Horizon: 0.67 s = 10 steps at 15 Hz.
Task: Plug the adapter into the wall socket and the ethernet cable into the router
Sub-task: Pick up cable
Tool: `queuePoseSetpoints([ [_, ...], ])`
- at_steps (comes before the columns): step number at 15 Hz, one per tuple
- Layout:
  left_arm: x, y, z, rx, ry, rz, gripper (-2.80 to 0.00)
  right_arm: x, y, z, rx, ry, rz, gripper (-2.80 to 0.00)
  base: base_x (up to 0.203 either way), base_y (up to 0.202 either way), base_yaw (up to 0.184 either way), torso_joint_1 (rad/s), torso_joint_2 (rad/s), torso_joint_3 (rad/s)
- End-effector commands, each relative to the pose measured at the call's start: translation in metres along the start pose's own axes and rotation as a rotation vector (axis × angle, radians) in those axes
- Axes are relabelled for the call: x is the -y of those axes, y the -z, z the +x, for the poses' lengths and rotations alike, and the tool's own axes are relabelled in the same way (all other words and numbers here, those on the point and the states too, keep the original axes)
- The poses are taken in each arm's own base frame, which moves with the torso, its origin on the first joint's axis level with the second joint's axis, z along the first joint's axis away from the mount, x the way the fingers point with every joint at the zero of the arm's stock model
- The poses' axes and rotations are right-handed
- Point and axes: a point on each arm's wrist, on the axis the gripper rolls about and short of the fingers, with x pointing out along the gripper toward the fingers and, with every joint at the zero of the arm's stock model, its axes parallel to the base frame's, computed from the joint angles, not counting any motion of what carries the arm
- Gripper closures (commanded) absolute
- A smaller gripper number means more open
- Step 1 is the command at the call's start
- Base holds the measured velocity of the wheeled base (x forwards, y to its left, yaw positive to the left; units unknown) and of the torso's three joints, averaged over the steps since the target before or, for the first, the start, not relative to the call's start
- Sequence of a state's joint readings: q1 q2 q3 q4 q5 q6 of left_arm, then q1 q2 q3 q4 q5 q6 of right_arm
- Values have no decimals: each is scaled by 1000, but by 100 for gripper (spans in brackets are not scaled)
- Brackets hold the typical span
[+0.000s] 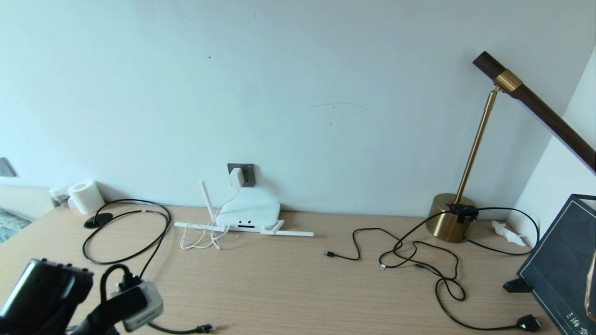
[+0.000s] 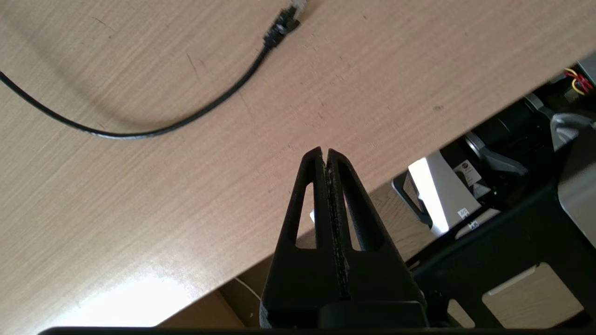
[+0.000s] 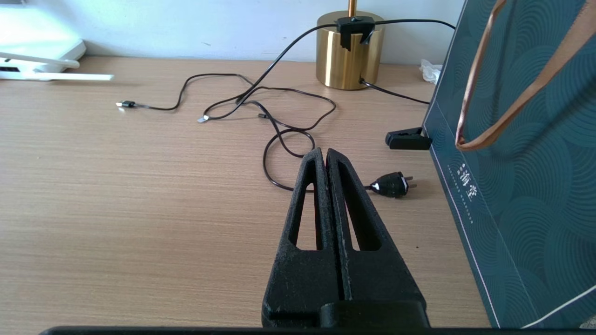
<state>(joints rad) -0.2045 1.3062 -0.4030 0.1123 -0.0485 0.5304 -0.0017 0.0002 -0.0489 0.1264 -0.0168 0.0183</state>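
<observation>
My left claw [image 2: 325,153] hangs over the near left edge of the pale wood-grain surface [image 1: 288,284], its black fingers pressed together on nothing. Just beyond it lies the free end of the thick black ethernet cable [image 2: 195,111], its clear clip connector [image 1: 208,327] resting flat at the near edge, unplugged. From there the cable loops away across the left side toward a black round grommet [image 1: 98,220].

My right claw [image 3: 325,154] is raised over the right side of the surface, fingers likewise closed and empty. Past it lies a chunky black plug [image 3: 393,184] on its black cord, with thin black cables [image 1: 409,253] tangled toward the round brass base of a brass desk lamp [image 1: 450,218]. A dark teal patterned paper bag [image 3: 526,153] with tan handles stands at the right edge.

At the far wall, the small white cube adapter [image 1: 236,177] is seated in the dark grey square wall socket [image 1: 247,173], its thin white cord dropping to a loose coil on the surface. The flat white router [image 1: 249,215] leans against the wall below the socket, one stick antenna upright, others lying flat. A white paper roll [image 1: 86,196] stands at the far left.
</observation>
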Motion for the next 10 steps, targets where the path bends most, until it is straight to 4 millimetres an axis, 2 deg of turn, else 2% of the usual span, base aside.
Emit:
queuePoseSetpoints([
  [1,-7,-9,23,-80,47,-7,0,0,0,0,-1,0,0,0,0,0,0,0,0,0],
  [7,-11,-13,65,-129,82,51,0,0,0,0,-1,0,0,0,0,0,0,0,0,0],
  [10,-12,-14,77,-150,99,102,0,0,0,0,-1,0,0,0,0,0,0,0,0,0],
])
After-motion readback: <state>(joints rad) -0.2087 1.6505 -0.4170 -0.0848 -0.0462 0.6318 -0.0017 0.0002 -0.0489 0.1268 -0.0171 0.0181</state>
